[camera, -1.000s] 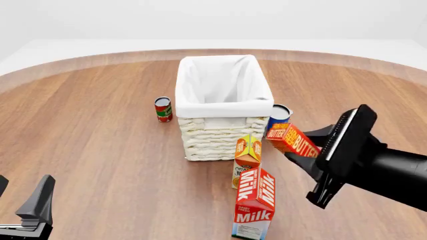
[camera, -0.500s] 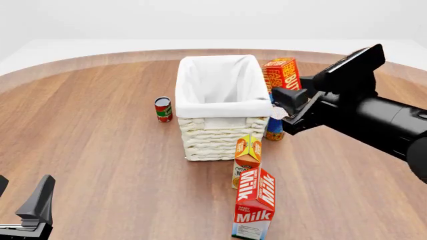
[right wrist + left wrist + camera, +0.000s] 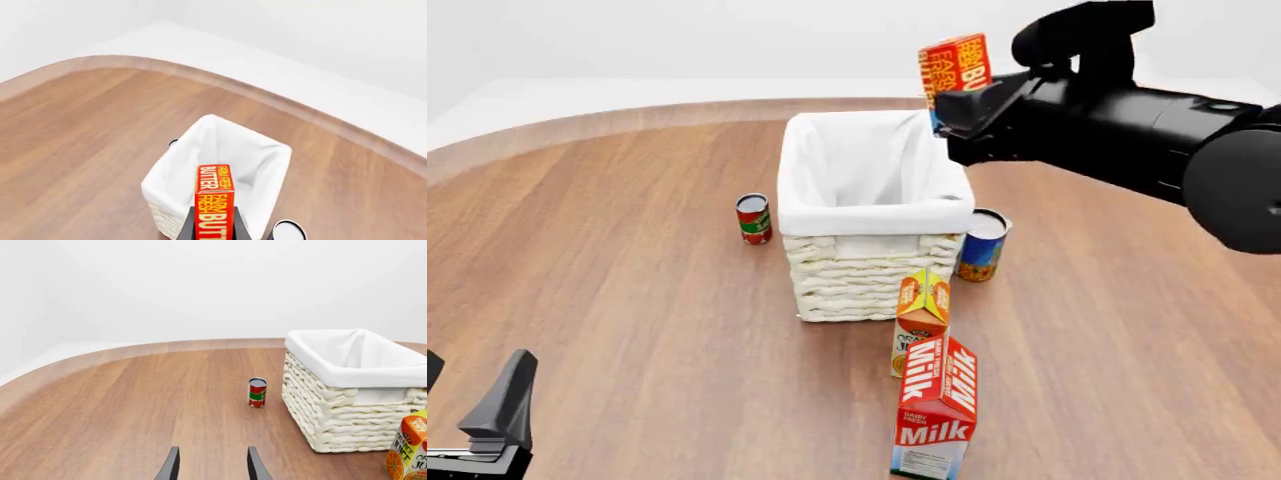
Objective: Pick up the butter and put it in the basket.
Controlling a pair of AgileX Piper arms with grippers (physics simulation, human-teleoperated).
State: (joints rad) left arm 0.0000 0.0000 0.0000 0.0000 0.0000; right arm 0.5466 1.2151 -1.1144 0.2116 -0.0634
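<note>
The butter, a small red-orange box with yellow and white lettering, hangs upright in the air above the far right corner of the basket. My right gripper is shut on its lower end. The right wrist view looks down past the butter into the basket, whose white liner holds nothing. My left gripper rests low at the near left of the table, far from both. It stands open with nothing between its fingers, and the basket lies ahead to its right.
A red tomato can stands left of the basket and a blue can at its near right corner. In front of the basket stand an orange juice carton and, closer, a milk carton.
The right arm has carried the butter from low beside the basket's right side, up and toward the far side, to above the basket's far right corner. The left arm has stayed still.
</note>
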